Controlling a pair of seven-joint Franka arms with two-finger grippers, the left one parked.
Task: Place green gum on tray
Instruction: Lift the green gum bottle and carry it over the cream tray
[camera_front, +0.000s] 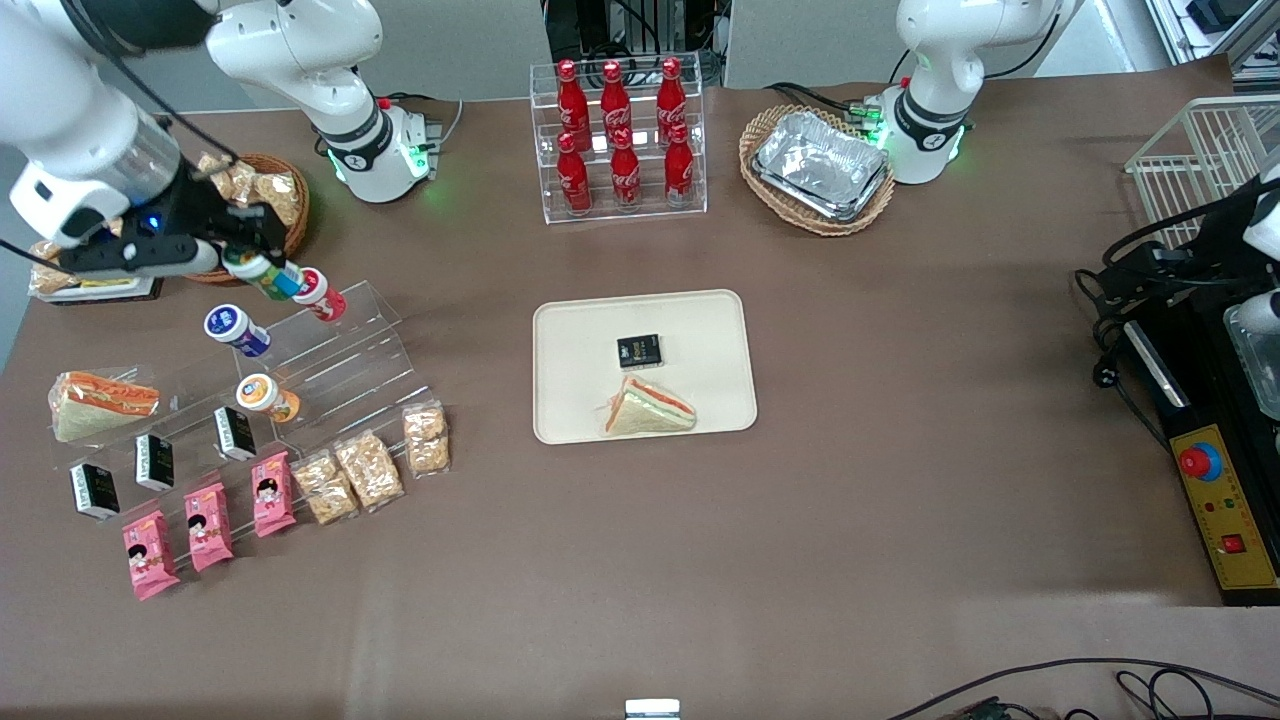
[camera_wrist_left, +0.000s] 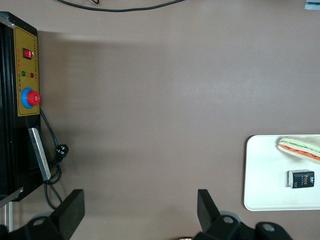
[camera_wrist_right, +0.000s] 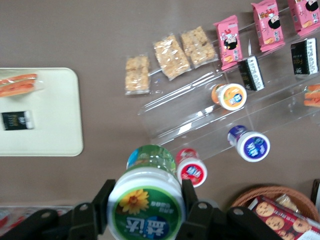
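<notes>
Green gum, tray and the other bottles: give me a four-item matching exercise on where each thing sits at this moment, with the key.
Things:
1. green gum
2. sandwich
3. orange-topped bottle
4. foil trays

Places:
A. in a wicker basket
B. on the clear acrylic stand
C. clamped in the gripper, lifted above the stand
D. on the tray, nearer the front camera than the black packet

Pairs: 1-C, 2-D, 3-B, 4-A

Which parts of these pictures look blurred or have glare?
Right wrist view: the green gum, held in the gripper, is close and soft; the tray is slightly blurred. Front view: the foil trays glare.
</notes>
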